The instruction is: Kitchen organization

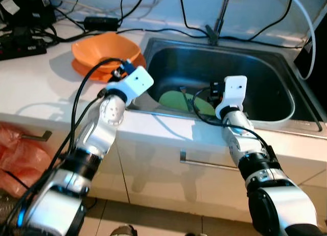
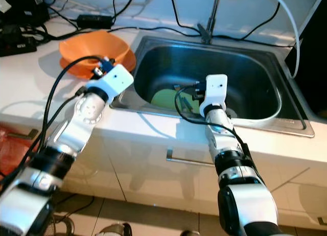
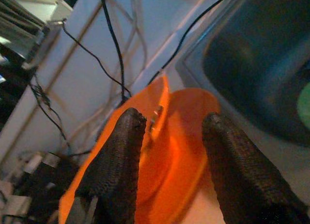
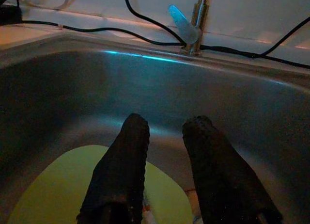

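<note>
Left gripper [image 3: 172, 136] gapes at orange bowl [image 1: 106, 54]; right gripper [image 4: 167, 132] (parted) over green plate [image 4: 72, 185].

An orange bowl on an orange plate sits on the counter beside the sink; a yellow-green plate [image 1: 176, 99] lies flat inside it.

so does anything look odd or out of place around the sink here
Mainly the black cables trailing over the counter behind the sink, right by the tap. A yellow-green plate lies in the basin. The orange bowl sits upright on its plate; nothing looks spilled or broken.
</note>
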Controlling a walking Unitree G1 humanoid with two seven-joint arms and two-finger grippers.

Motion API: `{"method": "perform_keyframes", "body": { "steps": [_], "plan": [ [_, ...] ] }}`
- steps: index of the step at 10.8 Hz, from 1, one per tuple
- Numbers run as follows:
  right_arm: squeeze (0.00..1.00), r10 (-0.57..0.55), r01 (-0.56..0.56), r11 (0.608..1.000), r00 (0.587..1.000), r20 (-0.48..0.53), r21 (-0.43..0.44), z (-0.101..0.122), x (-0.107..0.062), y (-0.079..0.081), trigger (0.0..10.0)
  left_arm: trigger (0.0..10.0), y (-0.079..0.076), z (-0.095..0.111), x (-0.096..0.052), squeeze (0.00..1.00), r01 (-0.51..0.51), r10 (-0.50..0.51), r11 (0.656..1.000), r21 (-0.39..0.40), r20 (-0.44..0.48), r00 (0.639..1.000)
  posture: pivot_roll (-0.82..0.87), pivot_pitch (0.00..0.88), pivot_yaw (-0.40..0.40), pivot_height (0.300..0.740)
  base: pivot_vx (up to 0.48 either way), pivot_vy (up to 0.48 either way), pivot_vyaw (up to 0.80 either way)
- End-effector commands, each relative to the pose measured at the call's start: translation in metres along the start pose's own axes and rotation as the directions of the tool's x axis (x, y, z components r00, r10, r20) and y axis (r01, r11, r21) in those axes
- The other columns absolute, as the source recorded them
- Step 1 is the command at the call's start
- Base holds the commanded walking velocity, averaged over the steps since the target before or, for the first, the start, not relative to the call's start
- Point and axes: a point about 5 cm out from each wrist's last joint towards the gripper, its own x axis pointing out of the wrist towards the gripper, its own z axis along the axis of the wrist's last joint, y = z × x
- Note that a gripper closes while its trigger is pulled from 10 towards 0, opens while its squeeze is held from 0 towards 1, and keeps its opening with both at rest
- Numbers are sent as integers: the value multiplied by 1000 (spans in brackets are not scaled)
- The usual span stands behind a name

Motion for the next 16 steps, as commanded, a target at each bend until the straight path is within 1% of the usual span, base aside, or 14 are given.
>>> {"method": "perform_keyframes", "body": {
  "steps": [1,3,5,7,8,9,16],
  "plan": [
    [0,-4,4,1000,1000,6,13,4,2,-1,10000,10000,3,5,4,0,-13,12,999,43,21,1000,72,45,-53,740,0,0,0],
    [0,-2,2,1000,1000,5,15,4,2,-1,10000,10000,6,5,10,0,-41,41,995,86,5,999,73,45,-52,740,0,0,0],
    [0,-1,0,1000,1000,6,17,4,2,0,10000,10000,5,0,15,0,-38,42,989,140,-24,999,68,45,-50,740,0,0,0],
    [0,-3,3,1000,1000,7,16,4,2,-1,10000,10000,3,-3,20,0,-38,44,987,153,-39,998,61,44,-50,740,0,0,0],
    [0,-5,5,1000,1000,7,15,4,2,-2,10000,2235,2,-3,21,0,-43,49,987,153,-40,998,58,43,-49,740,0,0,0],
    [0,-7,6,1000,1000,7,15,4,2,-3,10000,0,2,-2,22,0,-52,58,987,152,-34,998,60,43,-50,740,0,0,0],
    [0,1,-2,1000,1000,13,19,5,2,-1,10000,0,3,-8,24,0,-87,92,983,159,-19,996,62,37,-55,740,0,0,0]
  ]
}}
